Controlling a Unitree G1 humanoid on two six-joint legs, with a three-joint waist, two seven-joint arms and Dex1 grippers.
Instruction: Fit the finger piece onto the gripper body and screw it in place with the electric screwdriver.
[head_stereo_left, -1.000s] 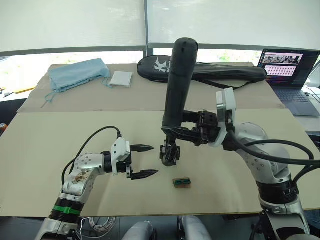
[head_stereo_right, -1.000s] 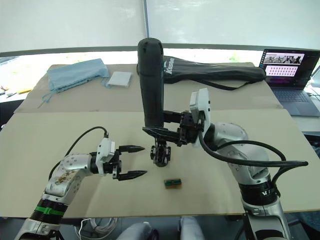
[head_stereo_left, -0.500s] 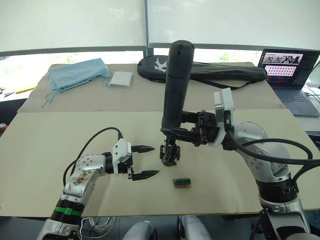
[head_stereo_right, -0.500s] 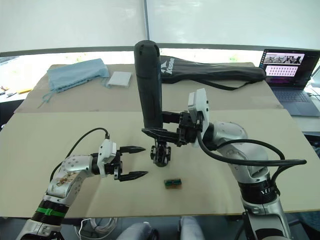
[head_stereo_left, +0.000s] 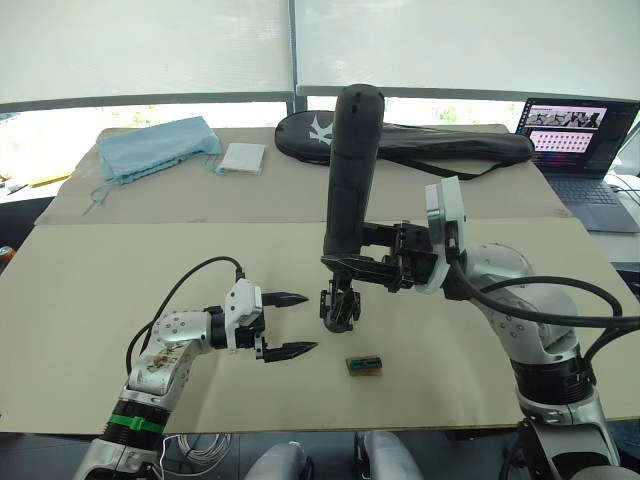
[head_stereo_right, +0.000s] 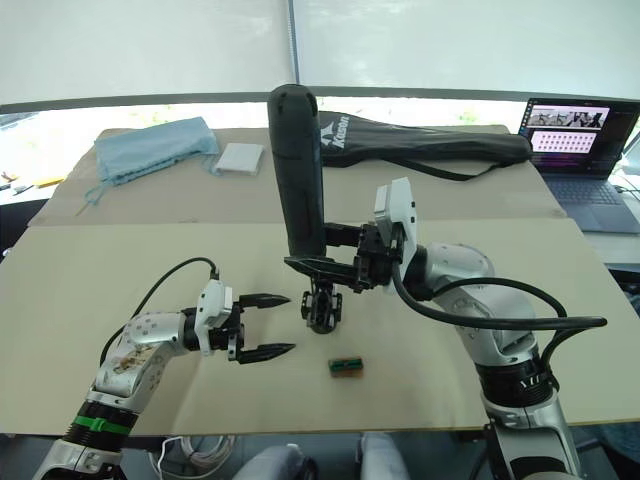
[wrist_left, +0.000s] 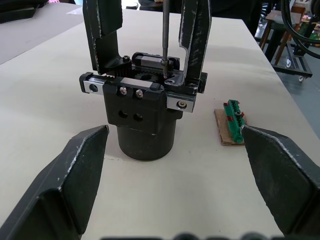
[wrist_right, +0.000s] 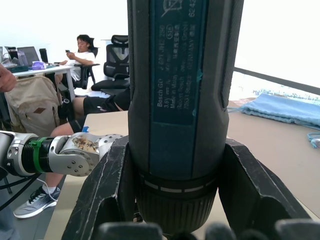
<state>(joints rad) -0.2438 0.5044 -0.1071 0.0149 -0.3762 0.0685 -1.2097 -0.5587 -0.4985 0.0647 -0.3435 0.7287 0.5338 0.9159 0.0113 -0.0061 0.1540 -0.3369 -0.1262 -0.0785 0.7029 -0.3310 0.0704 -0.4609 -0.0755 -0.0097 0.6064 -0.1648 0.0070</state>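
stood the gripper body (head_stereo_left: 339, 308) upright on its round base near the centre of the tan table (head_stereo_left: 100, 290), two black fingers rising from its top rail. which of the two was the finger piece (wrist_left: 196, 35) could not be settled with certainty; the one beside the bit was taken for it, seated on the rail next to a silver screw

held the electric screwdriver (head_stereo_left: 350, 170) almost vertical, butt end up, in the right gripper (head_stereo_left: 350, 262), jaws closed around its lower barrel from both sides, as seen plainly in the right wrist view. ran the thin bit (wrist_left: 164, 27) straight down into the top of the body, tip lost among the screws and gear teeth

kept the left gripper (head_stereo_left: 290, 324) at about 9 o'clock of the body, near but apart, jaws spread wide and holding nothing, both tips aimed toward it. in the left wrist view, framed the body between the two fingers without contact

lay a small green-and-brown box (head_stereo_left: 364, 365) at about 5 o'clock of the body, just beside it

farther back at 12 o'clock, a long black racket bag (head_stereo_left: 440, 145); at 10 o'clock, a blue cloth (head_stereo_left: 155, 147) with a white pad (head_stereo_left: 243, 158) just beside it; at 2 o'clock, an open laptop (head_stereo_left: 578, 140)

in the right wrist view, a seated person (wrist_right: 87, 55) in the background
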